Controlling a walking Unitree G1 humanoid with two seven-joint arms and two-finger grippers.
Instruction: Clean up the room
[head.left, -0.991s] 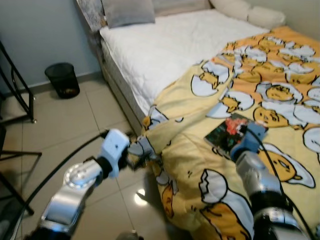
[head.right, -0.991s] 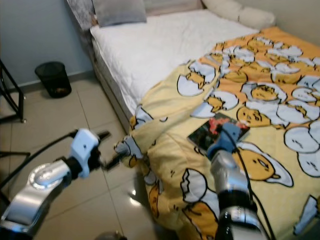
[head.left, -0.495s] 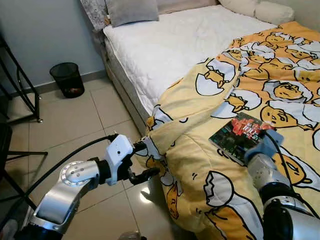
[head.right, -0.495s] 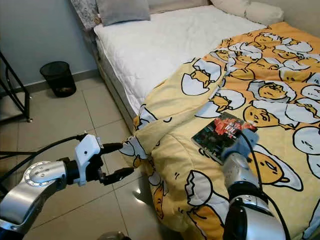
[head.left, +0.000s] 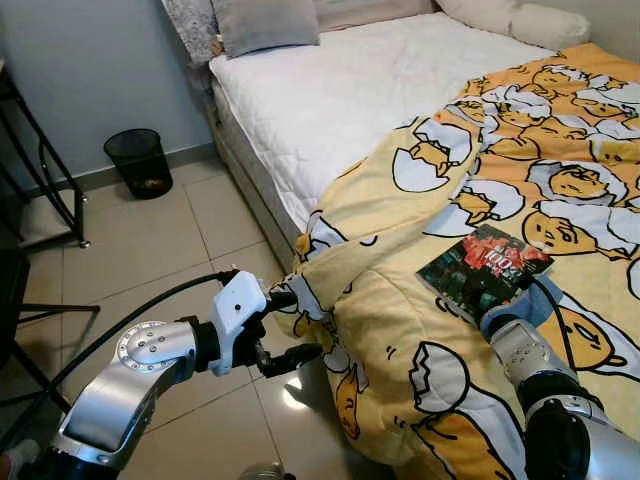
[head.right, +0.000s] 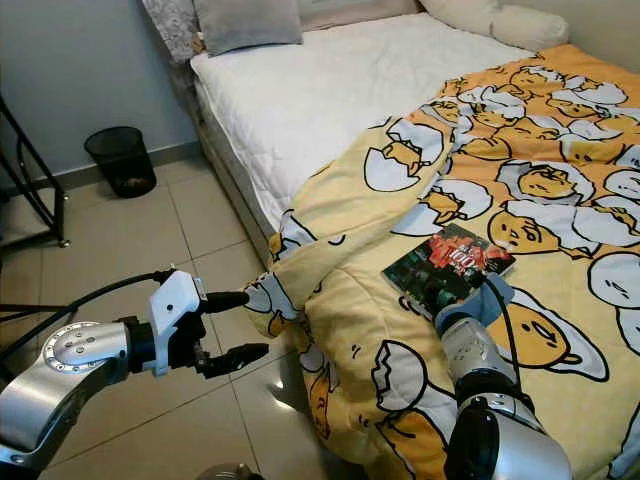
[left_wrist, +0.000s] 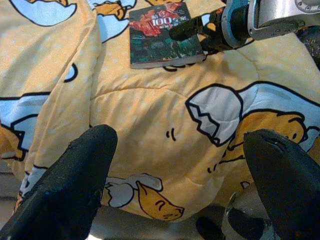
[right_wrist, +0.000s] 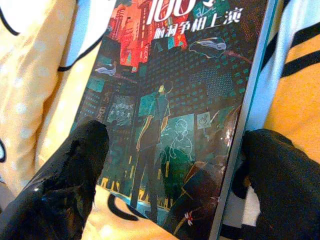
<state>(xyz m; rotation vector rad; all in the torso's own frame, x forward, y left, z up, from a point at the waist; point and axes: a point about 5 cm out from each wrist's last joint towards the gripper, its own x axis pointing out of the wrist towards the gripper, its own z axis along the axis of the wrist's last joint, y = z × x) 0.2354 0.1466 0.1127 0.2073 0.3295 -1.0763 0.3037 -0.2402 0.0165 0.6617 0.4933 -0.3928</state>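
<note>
Mostly bed is seen: a white mattress (head.left: 360, 90) with a grey pillow (head.left: 262, 22) at the head and cream pillows (head.left: 520, 20) in the far corner. A yellow duvet (head.left: 520, 230) printed with egg characters is spread over the near half and hangs off the bed's edge toward the beige tiled floor (head.left: 150, 260). A book (head.left: 483, 268) with a dark red-and-teal cover is laid flat on the duvet, near that hanging edge.

The right gripper (right_wrist: 170, 170) is placed at the book's near end, fingers spread to either side of the cover; in the wrist view one black finger (right_wrist: 60, 185) is seen by each long side, and whether they touch the book cannot be told.

The left gripper (head.left: 290, 328) is held above the level of the bed's top, by its edge, over the floor, just beside the hanging duvet fold, fingers spread wide with nothing between them.

A black mesh wastebasket (head.left: 140, 162) is stood against the grey-blue wall (head.left: 100, 70). A black metal frame (head.left: 45, 190) is seen at the robot's far left.
</note>
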